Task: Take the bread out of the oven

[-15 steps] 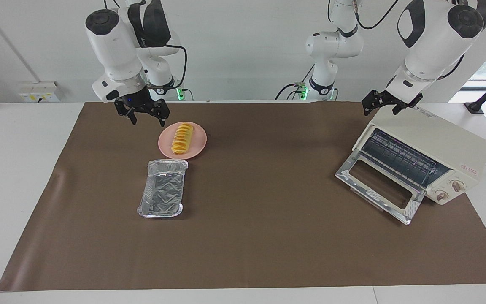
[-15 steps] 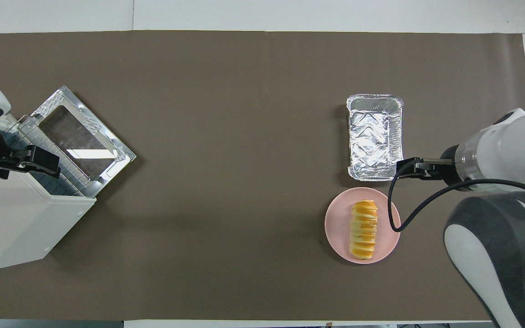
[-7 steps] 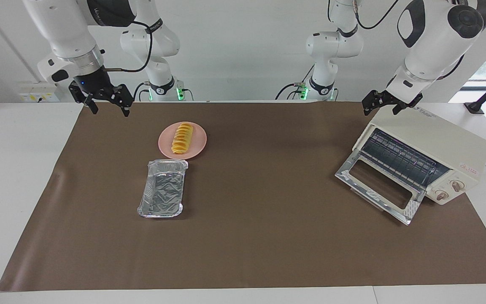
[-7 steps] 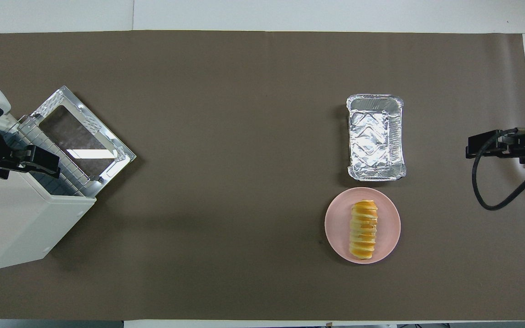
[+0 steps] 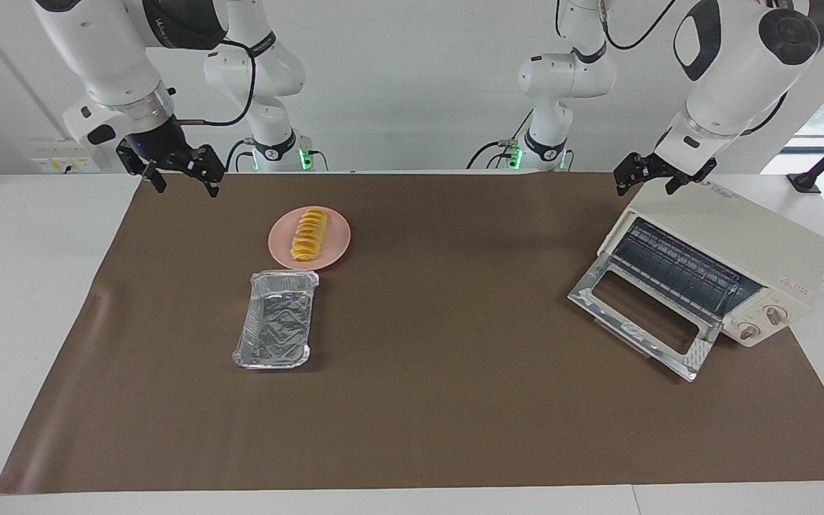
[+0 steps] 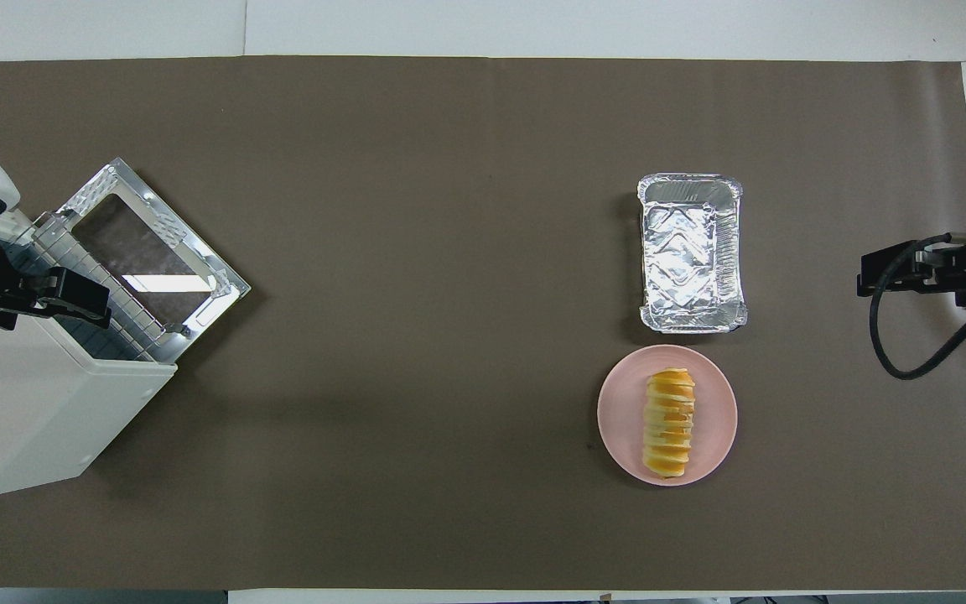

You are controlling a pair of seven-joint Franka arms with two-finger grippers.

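The bread [image 5: 308, 234] [image 6: 669, 424], a ridged golden loaf, lies on a pink plate [image 5: 339, 242] [image 6: 617, 419] toward the right arm's end of the table. The cream oven [image 5: 734, 229] [image 6: 30, 403] stands at the left arm's end. Its glass door [image 5: 644, 315] [image 6: 148, 252] is folded down, and the wire rack shows nothing on it. My left gripper [image 5: 643, 187] [image 6: 89, 295] hangs open over the oven's top, holding nothing. My right gripper [image 5: 188, 187] [image 6: 885, 273] is open and empty over the brown mat's edge, apart from the plate.
A crinkled silver foil tray [image 5: 276, 329] [image 6: 691, 252] sits beside the plate, farther from the robots. The brown mat [image 5: 440, 400] covers most of the white table. Two knobs [image 5: 762, 322] sit on the oven's front beside the door.
My right gripper swung away from beside the plate, out over the mat's edge at the right arm's end, then nearly stopped. The left gripper, bread, tray and oven have not moved.
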